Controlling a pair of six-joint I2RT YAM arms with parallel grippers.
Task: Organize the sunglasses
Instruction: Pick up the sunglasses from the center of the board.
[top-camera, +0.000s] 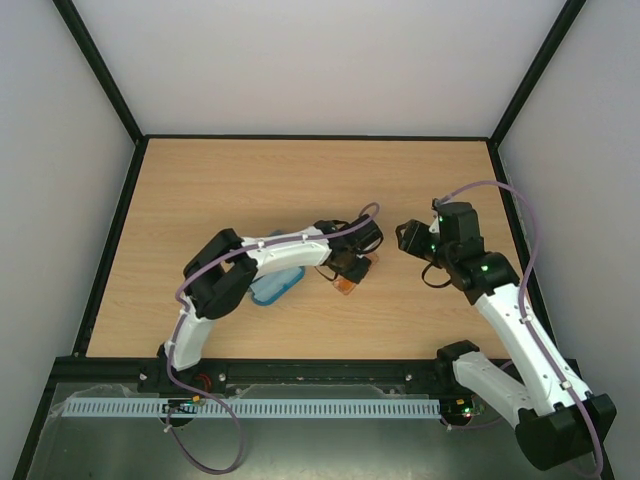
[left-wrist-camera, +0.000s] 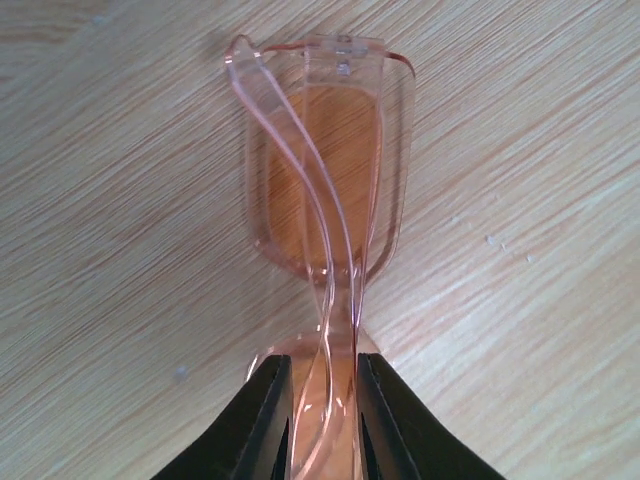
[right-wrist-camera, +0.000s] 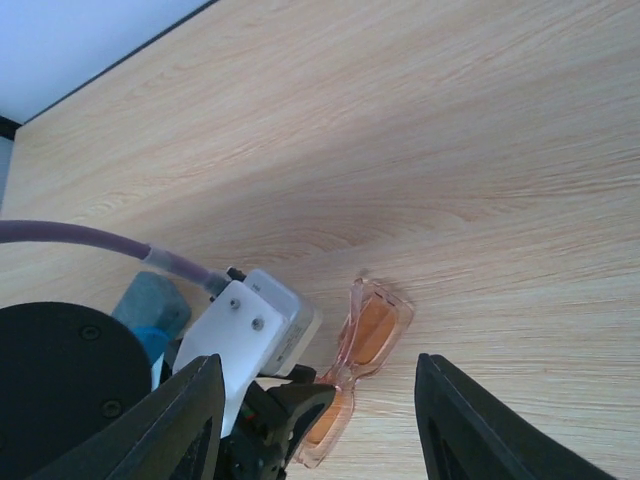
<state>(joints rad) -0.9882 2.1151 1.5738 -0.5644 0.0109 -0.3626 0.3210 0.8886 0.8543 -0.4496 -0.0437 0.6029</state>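
While the grainy wooden table (top-camera: 300, 180) is lying flat beneath, the right gripper (right-wrist-camera: 320, 380) is hanging wide open, and the left gripper (left-wrist-camera: 322, 372) is clamping the orange sunglasses (left-wrist-camera: 325, 170), folded at mid-table, by their thin plastic bridge. Pickup seems under way; lifting next is calling for a gentle, level rise.

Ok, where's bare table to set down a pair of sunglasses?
The far half of the table, behind both arms, is bare; also the near strip between the orange sunglasses and the right arm's base. Crowded around the blue case.
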